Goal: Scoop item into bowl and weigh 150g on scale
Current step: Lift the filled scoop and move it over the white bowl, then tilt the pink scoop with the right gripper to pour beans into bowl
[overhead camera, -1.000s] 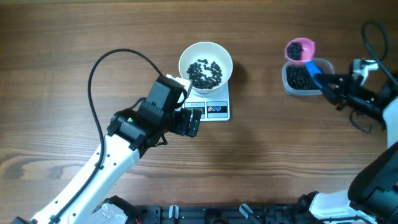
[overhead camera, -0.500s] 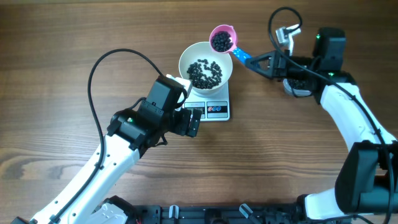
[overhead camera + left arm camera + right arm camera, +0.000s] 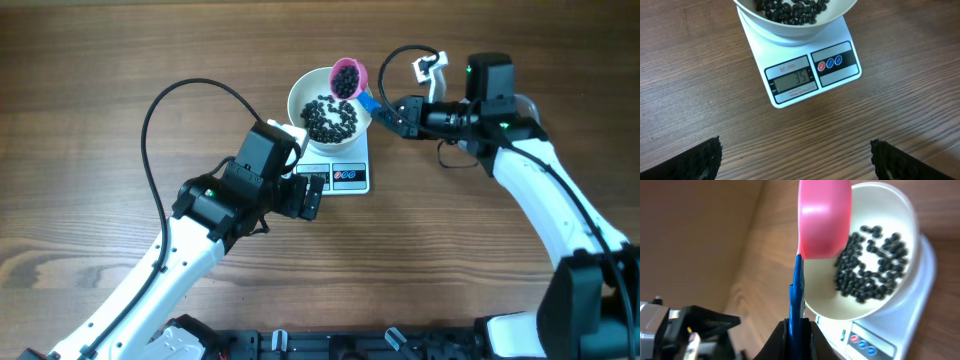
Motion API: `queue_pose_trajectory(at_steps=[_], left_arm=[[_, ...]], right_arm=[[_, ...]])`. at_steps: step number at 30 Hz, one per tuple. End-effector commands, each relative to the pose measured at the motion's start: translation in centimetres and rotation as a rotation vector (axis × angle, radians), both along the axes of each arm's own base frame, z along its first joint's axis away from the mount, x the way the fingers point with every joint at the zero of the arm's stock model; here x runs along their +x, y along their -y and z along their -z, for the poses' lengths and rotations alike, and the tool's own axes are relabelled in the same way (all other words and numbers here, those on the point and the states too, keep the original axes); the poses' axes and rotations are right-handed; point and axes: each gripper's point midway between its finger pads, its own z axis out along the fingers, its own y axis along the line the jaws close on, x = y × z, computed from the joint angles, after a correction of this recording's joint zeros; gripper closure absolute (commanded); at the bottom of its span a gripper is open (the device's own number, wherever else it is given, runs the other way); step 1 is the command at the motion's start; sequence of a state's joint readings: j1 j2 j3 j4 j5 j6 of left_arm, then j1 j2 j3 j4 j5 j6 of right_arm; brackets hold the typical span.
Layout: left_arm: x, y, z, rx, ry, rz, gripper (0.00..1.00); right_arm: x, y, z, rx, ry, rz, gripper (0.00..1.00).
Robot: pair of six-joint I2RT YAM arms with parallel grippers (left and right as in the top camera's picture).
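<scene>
Many glossy black beads (image 3: 330, 118), smooth white bowl (image 3: 299, 94); right hand (image 3: 388, 112) gripping pink scoop (image 3: 347, 77), left hand (image 3: 311, 196) splayed.

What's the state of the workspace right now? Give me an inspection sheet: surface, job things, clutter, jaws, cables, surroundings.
Surface: wooden table, bare grain showing.
Job's things: white bowl sits on the scale and holds black beads; the display reads 35. A pink scoop, loaded with beads, is over the bowl's rim.
Clutter: nothing seen.
Jaws: left jaws wide open and empty, in front of the scale; right jaws shut on the scoop's blue handle.
Cables: black cable loops off the left arm; a smaller loop by the right wrist.
Surroundings: dark rail along the near edge.
</scene>
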State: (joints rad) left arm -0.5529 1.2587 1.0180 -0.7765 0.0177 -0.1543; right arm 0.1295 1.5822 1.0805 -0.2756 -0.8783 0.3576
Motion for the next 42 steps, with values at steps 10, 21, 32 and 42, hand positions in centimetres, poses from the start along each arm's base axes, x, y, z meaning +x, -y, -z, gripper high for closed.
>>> queue_pose_trajectory(at_steps=[10,21,32,42], left_arm=[[-0.1,-0.2,0.5,0.005,-0.009,0.007,0.00],[-0.1,-0.2,0.5,0.005,-0.010,0.007,0.00],[-0.1,-0.2,0.5,0.005,-0.010,0.007,0.00],[-0.1,-0.2,0.5,0.005,-0.010,0.007,0.00]], right_arm=[[0.1,-1.3,-2.5,-0.228,0.299,-0.039,0.96],[-0.4,-0.6,-3.1,-0.365,0.426,-0.115,0.96],[-0.3,0.0,-3.9,-0.435,0.516,-0.129,0.96],[-0.7,-0.5,-3.5,-0.504,0.602,-0.210,0.96]])
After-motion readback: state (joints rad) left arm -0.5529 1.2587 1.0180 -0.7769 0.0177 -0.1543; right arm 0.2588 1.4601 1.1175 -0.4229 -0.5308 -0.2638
